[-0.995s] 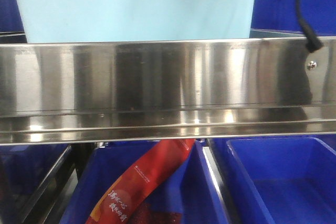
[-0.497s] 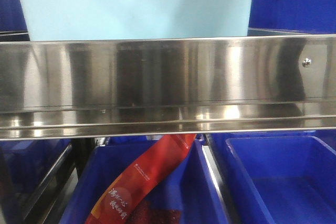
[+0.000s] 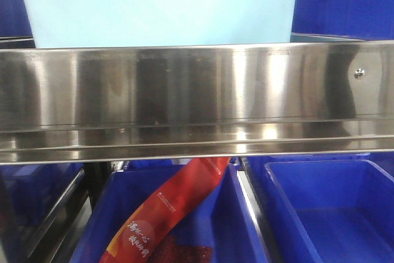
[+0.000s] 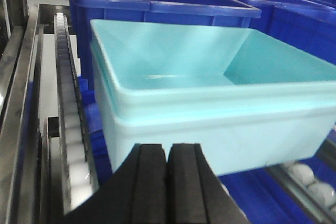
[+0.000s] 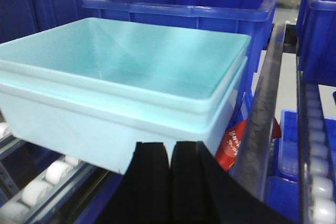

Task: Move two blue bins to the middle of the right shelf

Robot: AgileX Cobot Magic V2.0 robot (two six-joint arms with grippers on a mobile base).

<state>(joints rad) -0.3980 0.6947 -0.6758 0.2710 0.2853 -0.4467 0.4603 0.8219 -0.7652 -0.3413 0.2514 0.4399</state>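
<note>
I see 2 pale-blue bins (image 4: 210, 93), smooth glossy plastic, nested and resting on the roller shelf (image 4: 71, 129). A brushed steel rail (image 3: 197, 100) with 1 screw spans my front view, hiding the bins' base. Dark blue crates (image 5: 194, 3) stand behind; below, another holds a red packet (image 3: 166, 214) with writing I cannot read. My left gripper (image 4: 168, 182) and right gripper (image 5: 170, 179) each have their black foam pads pressed together, holding nothing.

Both the left gripper (image 4: 168, 182) and the right gripper (image 5: 170, 182) show matte black fingers with flat, rectangular foam-like pads, filling the frame at 6 o'clock.
</note>
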